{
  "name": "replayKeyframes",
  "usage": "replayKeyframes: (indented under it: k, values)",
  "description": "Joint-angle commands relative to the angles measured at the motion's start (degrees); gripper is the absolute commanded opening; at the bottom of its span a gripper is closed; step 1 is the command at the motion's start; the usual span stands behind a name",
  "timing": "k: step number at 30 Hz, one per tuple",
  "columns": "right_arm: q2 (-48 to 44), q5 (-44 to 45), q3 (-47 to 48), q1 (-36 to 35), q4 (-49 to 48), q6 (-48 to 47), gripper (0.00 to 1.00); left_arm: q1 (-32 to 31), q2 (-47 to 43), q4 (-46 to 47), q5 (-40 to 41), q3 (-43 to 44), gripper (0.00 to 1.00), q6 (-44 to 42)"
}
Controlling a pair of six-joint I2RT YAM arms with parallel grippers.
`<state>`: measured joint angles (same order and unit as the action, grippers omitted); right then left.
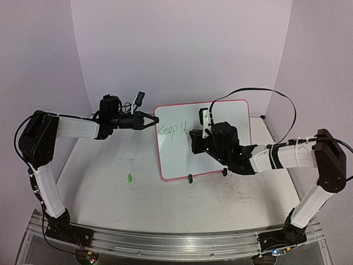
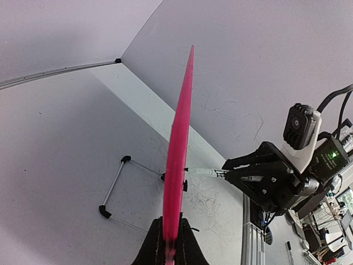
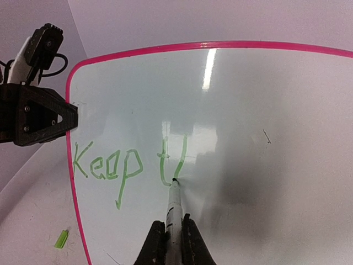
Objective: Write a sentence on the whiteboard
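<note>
The whiteboard (image 1: 182,157) stood propped up near the middle of the table's (image 1: 110,193) far edge. The left gripper (image 1: 150,122) had its fingers clamped on the whiteboard's left rim. The right gripper (image 3: 174,234) had its fingers clamped on a marker (image 3: 174,204). The marker's tip touched the board at the end of the unfinished green sentence (image 3: 127,163).

What the three views keep from sight

From above, the right hand (image 1: 197,142) covers the middle of the whiteboard (image 1: 174,160), so the sentence (image 1: 168,130) can be read only as "Keep" and one or two strokes more. In the right wrist view the board runs out of the picture at the right and below, and the lower barrel of the marker (image 3: 174,207) is hidden inside that hand. The left wrist view shows the board edge-on, its face unseen. The small green thing (image 1: 129,178) on the bench (image 1: 110,199) is too small to name.
</note>
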<state>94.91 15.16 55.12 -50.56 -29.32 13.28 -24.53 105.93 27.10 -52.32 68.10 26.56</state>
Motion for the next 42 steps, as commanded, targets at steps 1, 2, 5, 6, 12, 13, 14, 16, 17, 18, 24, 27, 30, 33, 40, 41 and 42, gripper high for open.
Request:
replayKeyframes:
  k: [1, 2, 5, 6, 12, 13, 14, 16, 17, 18, 24, 27, 30, 33, 40, 41, 42]
  values:
    - [1.2, 1.1, 3.8, 1.0, -0.3, -1.1, 0.0, 0.3, -3.1, 2.5, -0.8, 0.4, 0.0, -0.3]
    - [1.3, 1.1, 4.1, 1.1, -0.3, -1.1, 0.0, 0.3, -3.1, 2.5, -0.9, 0.4, 0.0, -0.3]
    - [1.7, 1.5, 4.6, 1.5, -0.4, -1.2, 0.0, 0.2, -3.1, 2.5, -0.9, 0.4, 0.0, -0.3]
    - [1.7, 1.7, 4.7, 1.6, -0.3, -1.2, 0.0, 0.3, -3.1, 2.5, -0.9, 0.4, 0.0, -0.3]
    - [1.1, 3.8, 4.4, 1.8, 0.0, -0.7, 0.0, 0.3, -3.1, 2.5, -0.9, 0.5, 0.0, -0.3]
    - [0.9, 4.0, 4.3, 1.8, 0.4, -0.4, 0.0, 0.3, -3.0, 2.5, -0.9, 0.5, 0.0, -0.3]
    - [0.6, 3.9, 4.1, 1.7, 0.8, -0.2, 0.0, 0.3, -3.0, 2.5, -0.9, 0.5, 0.0, -0.3]
    - [0.1, 3.8, 3.4, 1.7, 1.3, 0.4, 0.0, 0.3, -3.0, 2.5, -0.9, 0.5, 0.0, -0.3]
    - [-0.1, 3.6, 3.0, 1.7, 1.4, 0.6, 0.0, 0.3, -3.0, 2.5, -0.9, 0.5, 0.0, -0.3]
    - [-0.4, 3.5, 2.5, 1.7, 1.5, 0.8, 0.0, 0.3, -3.0, 2.5, -0.9, 0.5, 0.0, -0.3]
    - [-1.4, 2.5, 0.1, 1.3, 1.8, 2.3, 0.0, 0.3, -3.0, 2.5, -0.9, 0.5, 0.0, -0.2]
    - [-1.3, 2.1, -0.9, 1.1, 1.9, 3.0, 0.0, 0.3, -3.0, 2.5, -0.9, 0.5, 0.0, -0.2]
    - [-1.3, 1.5, -1.9, 0.8, 2.0, 3.7, 0.0, 0.3, -3.0, 2.5, -0.9, 0.5, 0.0, -0.2]
    - [-1.8, 1.8, -2.6, 0.7, 2.0, 4.0, 0.0, 0.3, -3.0, 2.5, -0.9, 0.5, 0.0, -0.2]
    - [-4.5, 0.7, 0.3, 0.8, 1.4, 2.3, 0.0, 0.2, -3.0, 2.5, -0.9, 0.4, 0.0, -0.2]
    - [-5.0, 0.7, 0.5, 0.9, 1.3, 2.1, 0.0, 0.2, -3.0, 2.5, -0.9, 0.4, 0.0, -0.3]
    - [-5.4, 0.7, 0.6, 0.9, 1.0, 1.9, 0.0, 0.2, -3.1, 2.5, -0.9, 0.4, 0.0, -0.3]
